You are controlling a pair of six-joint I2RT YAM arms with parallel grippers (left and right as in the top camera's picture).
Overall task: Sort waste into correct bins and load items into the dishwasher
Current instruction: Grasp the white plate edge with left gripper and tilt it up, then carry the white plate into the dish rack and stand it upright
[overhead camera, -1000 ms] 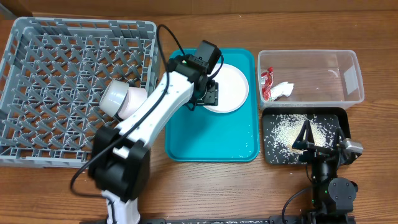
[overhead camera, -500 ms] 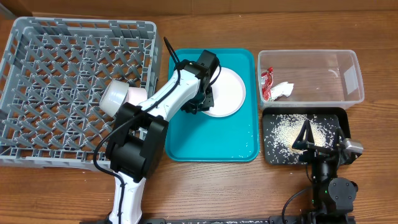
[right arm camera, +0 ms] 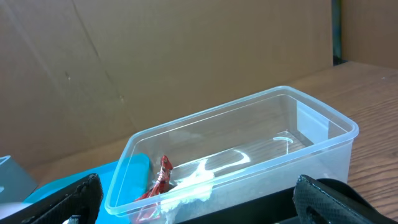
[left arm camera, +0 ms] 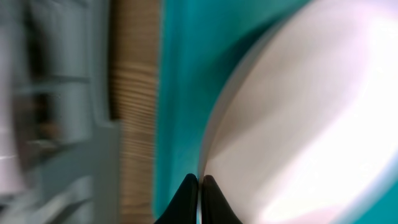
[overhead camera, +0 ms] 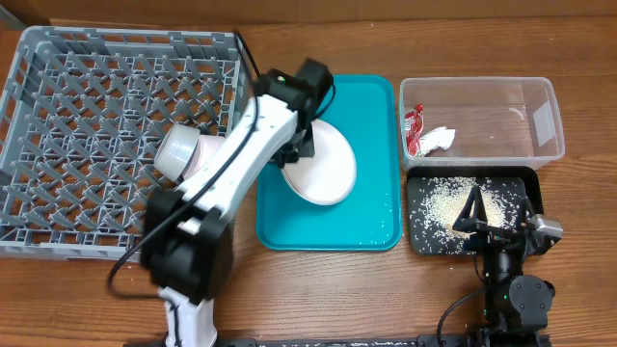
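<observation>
- Step in hand: loading the plate (overhead camera: 326,169) into the dish rack (overhead camera: 58,58). The waste looks sorted.
- Left gripper (left arm camera: 199,186): fingers clenched on the plate's rim, tips nearly touching with the thin edge between them.
- The plate is at the frame centre of the overhead view, over the teal tray (overhead camera: 289,231). It reads as a tilted oval, so it is probably lifted on one side.
- Left wrist view is motion-blurred, with the rack as a grey smear at the left edge.
- Right gripper (overhead camera: 475,214): fingers spread wide and holding nothing, parked over the black tray (overhead camera: 528,183) at lower right.
- Rice (overhead camera: 448,198) lies scattered in the black tray.
- Red wrapper (overhead camera: 415,128) and tissue (overhead camera: 439,139) sit in the left end of the clear tub (overhead camera: 540,116), upper right.
- Two bowls (overhead camera: 188,152) lie on their sides in the rack near its right edge, just left of the arm.
- No chopsticks are visible.
- Next move, as a judgement: carry the plate left over the rack wall, clear of the bowls, then stand it on edge in a free grid slot and let go.
- Risk: the thin rim grip could let the plate slip or swing.
</observation>
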